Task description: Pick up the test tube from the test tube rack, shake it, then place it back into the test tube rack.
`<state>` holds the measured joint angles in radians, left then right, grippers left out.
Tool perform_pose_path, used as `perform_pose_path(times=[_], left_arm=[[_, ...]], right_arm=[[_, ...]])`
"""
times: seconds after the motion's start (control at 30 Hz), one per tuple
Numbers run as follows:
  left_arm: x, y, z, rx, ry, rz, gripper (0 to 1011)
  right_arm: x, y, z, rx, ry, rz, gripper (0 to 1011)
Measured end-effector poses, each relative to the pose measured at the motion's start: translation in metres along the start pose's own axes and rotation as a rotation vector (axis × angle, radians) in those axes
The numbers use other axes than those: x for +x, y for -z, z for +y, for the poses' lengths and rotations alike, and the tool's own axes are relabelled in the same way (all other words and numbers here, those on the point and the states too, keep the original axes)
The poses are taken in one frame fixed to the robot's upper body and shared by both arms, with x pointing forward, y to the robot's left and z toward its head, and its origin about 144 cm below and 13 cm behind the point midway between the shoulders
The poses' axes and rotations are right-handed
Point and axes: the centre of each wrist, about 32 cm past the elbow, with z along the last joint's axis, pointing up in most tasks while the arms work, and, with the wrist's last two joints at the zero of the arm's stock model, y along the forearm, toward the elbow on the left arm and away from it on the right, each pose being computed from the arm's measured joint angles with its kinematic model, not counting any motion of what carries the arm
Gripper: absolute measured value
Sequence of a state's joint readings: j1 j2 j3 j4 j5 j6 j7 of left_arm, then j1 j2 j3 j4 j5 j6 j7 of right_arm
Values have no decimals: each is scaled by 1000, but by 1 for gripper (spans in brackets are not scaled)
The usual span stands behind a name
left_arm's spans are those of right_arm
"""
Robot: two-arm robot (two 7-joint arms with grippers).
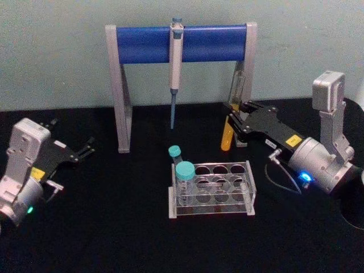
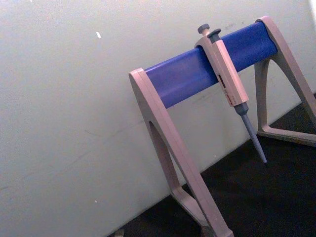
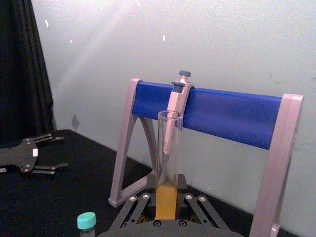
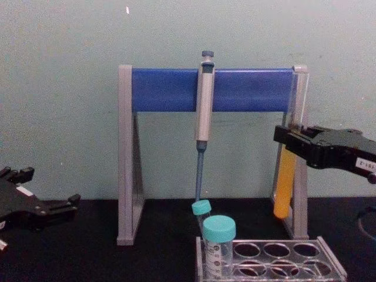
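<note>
The test tube [image 1: 227, 138] is a tall clear glass tube with orange-yellow liquid in its lower half. My right gripper [image 1: 234, 118] is shut on it about mid-height and holds it nearly upright, out of the test tube rack, behind the rack's right end and in front of the stand's right leg. The tube [image 4: 284, 183] hangs below the black fingers [image 4: 292, 140] in the chest view. The right wrist view shows its open mouth [image 3: 169, 129]. The clear test tube rack [image 1: 216, 212] sits at the table's centre. My left gripper [image 1: 85, 149] rests open at the far left.
Two teal-capped tubes [image 1: 183, 172] stand in the rack's left end. Behind the rack is a grey-and-blue pipette stand [image 1: 148, 44] with a pipette [image 1: 176, 62] hanging from its bar. The table is black, with a pale wall behind it.
</note>
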<state>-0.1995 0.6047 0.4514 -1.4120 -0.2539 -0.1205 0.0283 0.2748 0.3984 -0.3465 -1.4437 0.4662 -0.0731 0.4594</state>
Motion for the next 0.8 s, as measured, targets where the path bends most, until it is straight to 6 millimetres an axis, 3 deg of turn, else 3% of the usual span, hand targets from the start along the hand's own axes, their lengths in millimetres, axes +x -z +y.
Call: perform_pose_path(times=[0.2,0.57,0.8], left_arm=[[0,0,0,0,0,0,1001],[0,0,0,0,0,0,1002],[0,0,0,0,0,0,1001]], right_arm=[[-1,-2,-5,-13,14,-4,230],[-12,-11,-33,-56,40,-6,229],[-22,-11,-32,-62,-17,21,229]])
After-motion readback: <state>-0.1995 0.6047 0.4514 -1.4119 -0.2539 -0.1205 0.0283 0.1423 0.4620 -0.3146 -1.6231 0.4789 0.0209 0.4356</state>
